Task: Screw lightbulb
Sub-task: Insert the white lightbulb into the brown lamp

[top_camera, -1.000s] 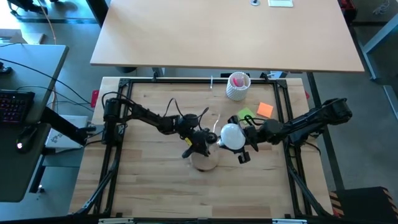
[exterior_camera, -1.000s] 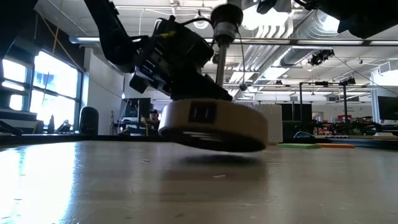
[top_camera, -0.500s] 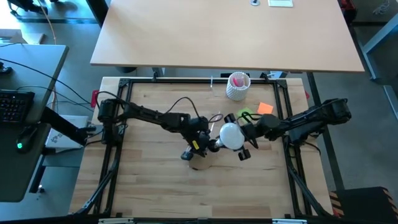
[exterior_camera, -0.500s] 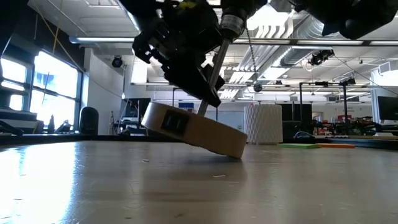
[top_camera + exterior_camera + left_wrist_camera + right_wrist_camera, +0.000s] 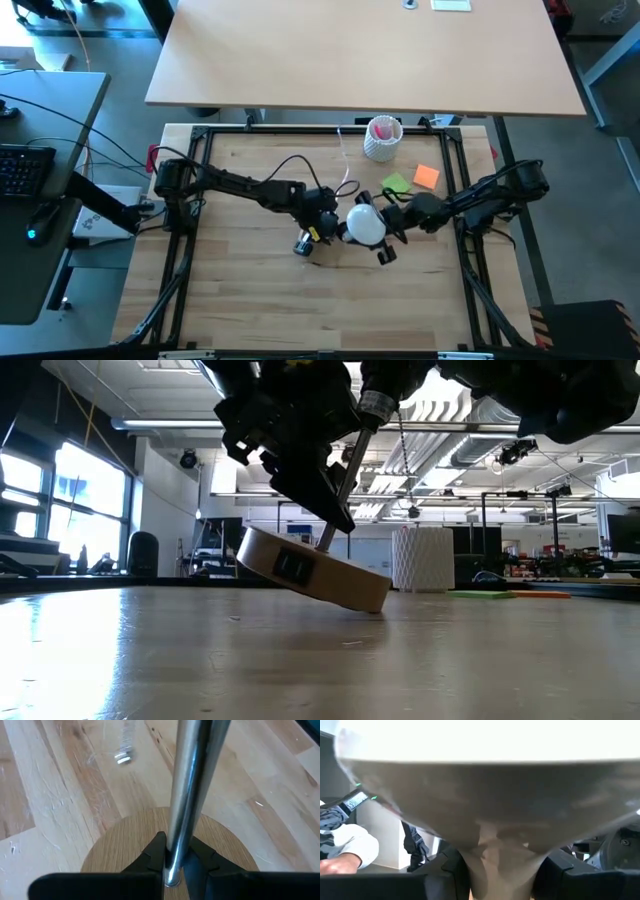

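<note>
Looking down, the left claw [image 5: 322,229] and right claw [image 5: 385,226] meet mid-desk [image 5: 250,300], the lightbulb [image 5: 365,226] pinched in the right. Low: the wooden stand [image 5: 312,568] tilts, one edge raised. Left wrist: the fingers [image 5: 156,854] clamp its metal rod [image 5: 187,790].

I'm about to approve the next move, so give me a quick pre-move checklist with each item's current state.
1. Left gripper clamped on the lamp stand's metal rod: ok.
2. Right gripper holding the lightbulb: ok.
3. Wooden base flat on the table: not ok, tilted, one edge lifted.
4. Bulb threaded into the socket: cannot tell.
5. White perforated cup clear of both arms: ok.
</note>
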